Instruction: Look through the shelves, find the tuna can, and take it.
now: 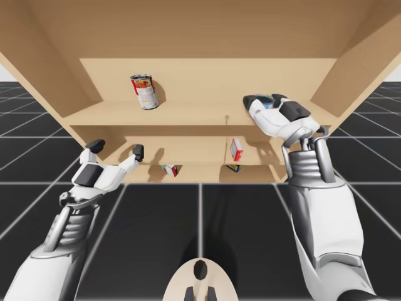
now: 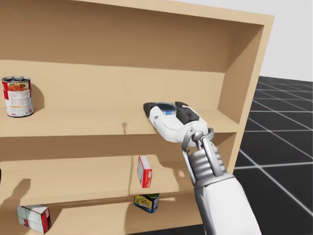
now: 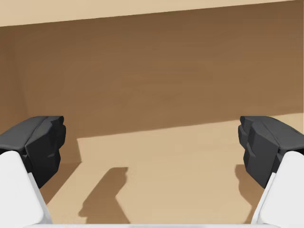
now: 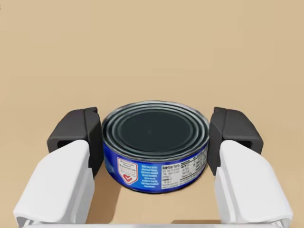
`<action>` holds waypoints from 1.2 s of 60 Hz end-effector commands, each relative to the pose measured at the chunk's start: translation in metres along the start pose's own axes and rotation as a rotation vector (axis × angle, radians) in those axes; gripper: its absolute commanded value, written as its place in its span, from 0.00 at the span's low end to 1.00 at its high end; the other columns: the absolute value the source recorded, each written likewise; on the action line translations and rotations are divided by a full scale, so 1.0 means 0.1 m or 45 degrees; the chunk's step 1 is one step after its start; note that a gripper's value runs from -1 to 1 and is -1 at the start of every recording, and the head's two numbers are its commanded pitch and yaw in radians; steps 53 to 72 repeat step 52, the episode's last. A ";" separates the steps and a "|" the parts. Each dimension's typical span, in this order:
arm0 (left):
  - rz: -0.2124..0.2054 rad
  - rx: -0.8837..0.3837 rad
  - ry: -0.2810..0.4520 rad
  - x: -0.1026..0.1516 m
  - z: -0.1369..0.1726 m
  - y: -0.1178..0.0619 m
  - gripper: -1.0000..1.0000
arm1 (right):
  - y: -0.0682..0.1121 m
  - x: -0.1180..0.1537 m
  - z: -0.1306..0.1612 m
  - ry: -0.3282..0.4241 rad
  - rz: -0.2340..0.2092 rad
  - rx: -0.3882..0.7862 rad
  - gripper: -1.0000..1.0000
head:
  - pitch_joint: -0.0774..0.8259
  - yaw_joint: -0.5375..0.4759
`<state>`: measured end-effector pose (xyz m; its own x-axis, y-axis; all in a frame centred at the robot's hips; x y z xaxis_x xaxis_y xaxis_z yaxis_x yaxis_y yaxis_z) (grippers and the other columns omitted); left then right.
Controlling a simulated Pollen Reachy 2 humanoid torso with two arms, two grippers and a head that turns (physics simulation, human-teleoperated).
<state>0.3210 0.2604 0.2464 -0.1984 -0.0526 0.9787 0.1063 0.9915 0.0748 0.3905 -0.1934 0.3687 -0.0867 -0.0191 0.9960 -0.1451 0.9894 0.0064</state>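
Note:
A flat blue tuna can (image 4: 156, 142) with a dark lid sits on the top shelf (image 2: 98, 122) toward its right end. My right gripper (image 4: 154, 130) is shut on it, one dark finger pressed on each side. The head view shows the tuna can (image 2: 167, 110) tucked inside my right gripper (image 2: 165, 106), and in the high view the tuna can (image 1: 268, 105) lies within my right gripper (image 1: 264, 100). My left gripper (image 1: 116, 148) stands open at the left of the middle shelf. Between the spread fingers of my left gripper (image 3: 152, 142) there is only bare shelf board.
A tall red can (image 2: 17, 96) stands at the left of the top shelf. A red and white box (image 2: 144, 171) stands on the middle shelf. On the bottom shelf sit a blue and yellow box (image 2: 146, 201) and another red and white box (image 2: 34, 218). The shelf's side wall (image 2: 244, 73) is right of my right arm.

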 end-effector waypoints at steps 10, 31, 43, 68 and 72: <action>0.002 0.005 -0.002 0.00 0.00 0.00 0.00 | -0.08 -0.07 -0.07 0.103 -0.017 -0.001 1.00 | 0.33 0.26; 0.002 0.009 -0.006 0.01 0.00 0.01 0.00 | 0.02 0.34 0.42 -0.159 0.047 -0.024 1.00 | 0.33 0.26; 0.001 0.009 -0.005 0.00 0.00 0.00 0.00 | 0.07 0.35 0.89 -0.201 0.079 -0.006 1.00 | 0.33 0.26; -0.001 0.009 -0.007 0.00 0.00 0.00 0.00 | 0.13 0.30 1.36 -0.281 0.100 0.007 1.00 | 0.33 0.26; -0.001 0.009 -0.007 0.00 0.00 0.00 0.00 | 0.13 0.30 1.36 -0.281 0.100 0.007 1.00 | 0.33 0.26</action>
